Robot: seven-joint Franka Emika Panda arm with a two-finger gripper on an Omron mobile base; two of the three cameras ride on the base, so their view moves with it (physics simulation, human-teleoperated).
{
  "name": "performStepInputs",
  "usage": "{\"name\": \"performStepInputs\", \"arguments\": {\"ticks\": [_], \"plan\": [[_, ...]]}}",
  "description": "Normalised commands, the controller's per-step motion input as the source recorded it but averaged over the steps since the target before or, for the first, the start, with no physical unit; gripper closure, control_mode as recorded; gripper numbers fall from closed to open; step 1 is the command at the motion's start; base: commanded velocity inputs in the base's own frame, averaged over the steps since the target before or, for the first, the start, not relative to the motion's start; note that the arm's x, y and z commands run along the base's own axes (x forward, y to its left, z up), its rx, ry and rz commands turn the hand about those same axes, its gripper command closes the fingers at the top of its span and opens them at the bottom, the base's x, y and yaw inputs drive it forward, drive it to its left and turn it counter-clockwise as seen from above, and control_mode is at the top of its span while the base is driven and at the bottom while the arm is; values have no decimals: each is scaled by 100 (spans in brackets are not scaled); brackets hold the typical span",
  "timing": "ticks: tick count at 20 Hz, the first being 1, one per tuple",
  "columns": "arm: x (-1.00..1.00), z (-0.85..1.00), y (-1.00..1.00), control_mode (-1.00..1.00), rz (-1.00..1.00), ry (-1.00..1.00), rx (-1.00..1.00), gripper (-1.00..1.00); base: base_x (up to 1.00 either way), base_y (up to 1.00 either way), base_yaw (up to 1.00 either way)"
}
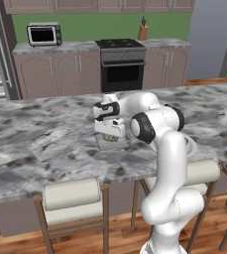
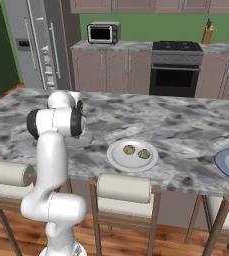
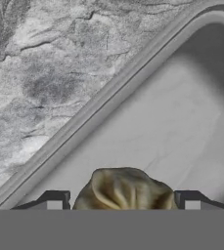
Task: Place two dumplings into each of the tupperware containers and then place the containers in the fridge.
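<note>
In the hand view a tan-green dumpling (image 3: pixel 124 185) fills the gap between my two dark fingertips, and my gripper (image 3: pixel 123 201) is shut on it. Below it lies the shallow grey tupperware container (image 3: pixel 152 117), whose floor is bare where it shows. In the left base view the gripper (image 1: pixel 110 133) hangs just over this container (image 1: pixel 113 144) on the island counter. Two more dumplings (image 2: pixel 129 149) lie on a white plate (image 2: pixel 117 159). The grey fridge (image 2: pixel 36 45) stands at the back left.
A blue-grey plate (image 2: pixel 227 165) with a dumpling sits at the counter's right edge. Stools (image 1: pixel 71 198) stand along the near side of the island. An oven (image 1: pixel 122 74), a toaster oven (image 1: pixel 44 34) and cabinets line the back wall.
</note>
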Motion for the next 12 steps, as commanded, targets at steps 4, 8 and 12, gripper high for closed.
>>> {"name": "performStepInputs", "arguments": {"ticks": [4,8,12], "plan": [[18,-24,15,-100,0,0,0,100,0,0,0],[1,-2,7,-100,0,0,0,-100,0,0,0],[0,0,1,-100,0,-4,0,-100,0,0,0]]}}
